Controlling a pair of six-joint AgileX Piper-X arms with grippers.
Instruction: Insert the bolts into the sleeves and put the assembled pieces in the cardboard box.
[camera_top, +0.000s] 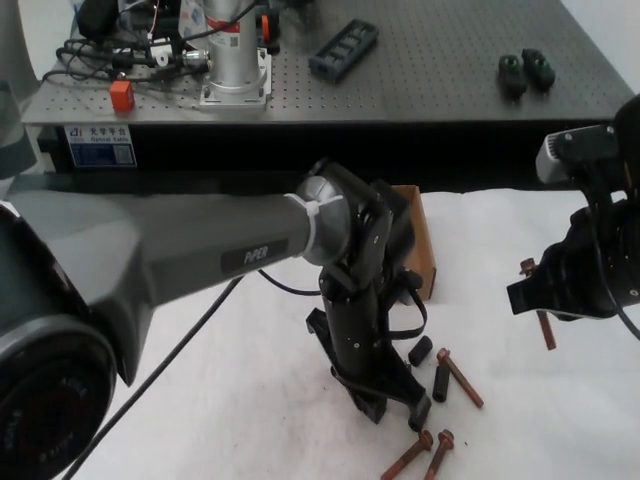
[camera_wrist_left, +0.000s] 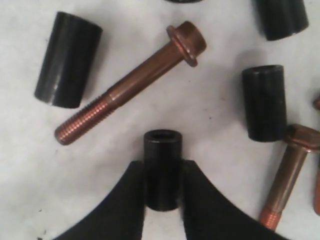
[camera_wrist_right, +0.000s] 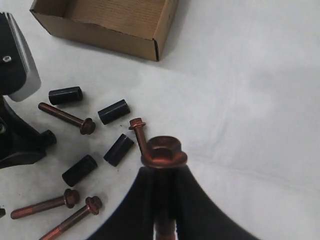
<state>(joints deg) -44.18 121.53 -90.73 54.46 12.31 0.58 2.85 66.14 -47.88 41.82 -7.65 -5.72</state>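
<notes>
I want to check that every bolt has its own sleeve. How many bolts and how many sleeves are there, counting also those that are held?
Bolts: 5 (4 lying loose, 1 in the jaws of the right gripper)
Sleeves: 5 (4 lying loose, 1 in the jaws of the left gripper)
Total: 10

Bolts (camera_top: 461, 379), sleeves (camera_top: 420, 351) before cardboard box (camera_top: 425, 250)

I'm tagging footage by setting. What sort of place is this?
Probably a robotics lab: a perforated metal table at the back carries cables and gear, and a robot arm hangs over a white-covered bench strewn with bolts and sleeves.
</notes>
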